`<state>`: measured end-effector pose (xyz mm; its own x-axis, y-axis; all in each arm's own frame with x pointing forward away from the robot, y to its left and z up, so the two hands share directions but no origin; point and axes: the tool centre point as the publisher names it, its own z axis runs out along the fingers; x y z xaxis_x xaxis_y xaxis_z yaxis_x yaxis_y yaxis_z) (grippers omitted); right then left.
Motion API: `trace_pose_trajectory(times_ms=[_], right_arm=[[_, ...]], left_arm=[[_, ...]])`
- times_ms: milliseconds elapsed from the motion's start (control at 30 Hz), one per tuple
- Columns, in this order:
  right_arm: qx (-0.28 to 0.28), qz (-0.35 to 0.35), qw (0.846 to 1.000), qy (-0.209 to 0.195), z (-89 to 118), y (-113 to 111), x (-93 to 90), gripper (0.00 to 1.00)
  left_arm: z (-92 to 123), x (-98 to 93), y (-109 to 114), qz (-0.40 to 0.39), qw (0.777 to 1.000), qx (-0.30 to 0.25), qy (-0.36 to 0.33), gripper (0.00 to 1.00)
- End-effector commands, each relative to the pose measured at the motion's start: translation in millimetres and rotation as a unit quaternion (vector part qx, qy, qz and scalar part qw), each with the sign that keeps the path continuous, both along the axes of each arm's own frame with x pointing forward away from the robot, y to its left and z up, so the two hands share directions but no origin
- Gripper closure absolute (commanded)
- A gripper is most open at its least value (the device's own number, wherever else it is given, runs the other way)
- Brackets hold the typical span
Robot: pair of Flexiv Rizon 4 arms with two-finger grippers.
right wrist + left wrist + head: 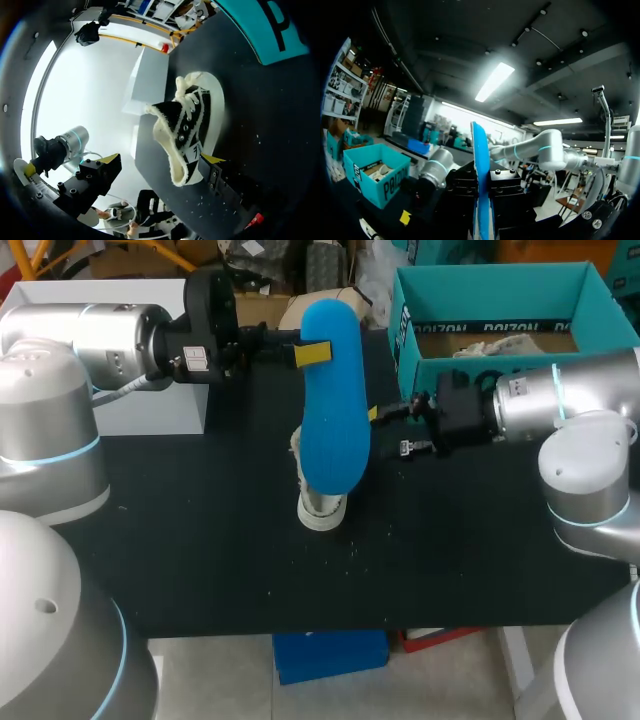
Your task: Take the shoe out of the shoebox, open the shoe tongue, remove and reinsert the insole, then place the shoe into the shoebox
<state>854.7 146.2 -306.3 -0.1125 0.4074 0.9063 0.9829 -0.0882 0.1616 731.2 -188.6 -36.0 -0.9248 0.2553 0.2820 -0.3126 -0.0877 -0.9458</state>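
Head view evenly lit from above; black tabletop (200, 560) shown matte, hardly any glare; soft highlights seen on left arm (90, 330), insole (335, 400) brightly lit. Left wrist view rendered dim, lit mainly by ceiling strip light (493, 81); lower part lost in shadow. Right wrist view flooded by white glare beside shoe (192, 130); tabletop shown dark.
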Motion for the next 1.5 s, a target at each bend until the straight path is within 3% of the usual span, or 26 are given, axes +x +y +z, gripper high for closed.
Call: trace_pose_trajectory(times_ms=[33,133,200,267,333,367,933,967,1000,1067,1233,1433,1500], right_arm=[[0.014,0.001,1.000,-0.003,-3,-4,-1.7,0.00],[0.014,0.001,1.000,-0.003,-3,-4,-1.7,0.00],[0.014,0.001,1.000,-0.003,-3,-4,-1.7,0.00],[0.014,0.001,1.000,-0.003,-3,-4,-1.7,0.00],[0.014,0.001,1.000,-0.003,-3,-4,-1.7,0.00],[0.014,0.001,1.000,-0.003,-3,-4,-1.7,0.00],[0.014,0.001,1.000,-0.003,-3,-4,-1.7,0.00],[0.014,0.001,1.000,-0.003,-3,-4,-1.7,0.00],[0.014,0.001,1.000,-0.003,-3,-4,-1.7,0.00],[0.014,0.001,1.000,-0.003,-3,-4,-1.7,0.00],[0.014,0.001,1.000,-0.003,-3,-4,-1.7,0.00],[0.014,0.001,1.000,-0.003,-3,-4,-1.7,0.00],[0.014,0.001,1.000,-0.003,-3,-4,-1.7,0.00]], left_arm=[[0,0.9,-2,0.011,0.998,0.037,-0.058,1.00],[3,-0.2,-4,0.040,0.969,0.109,-0.220,1.00],[1,-3.0,-8,0.042,0.931,0.171,-0.318,1.00],[-2,-3.5,-9,0.076,0.897,0.185,-0.393,1.00],[-6,-5.6,-11,0.130,0.837,0.221,-0.484,1.00],[-7,-5.1,-12,0.137,0.829,0.217,-0.497,1.00],[-7,-5.1,-12,0.137,0.829,0.217,-0.497,1.00],[-5,-13.9,-17,0.139,0.799,0.218,-0.544,1.00],[-7,-23.2,-19,0.141,0.777,0.180,-0.587,1.00],[-19,-33.0,-16,0.145,0.760,0.133,-0.619,1.00],[-59,-38.5,-6,0.110,0.744,0.053,-0.656,1.00],[-100,-53.4,0,0.033,0.696,-0.040,-0.717,1.00],[-107,-55.5,1,0.017,0.690,-0.049,-0.722,1.00]])
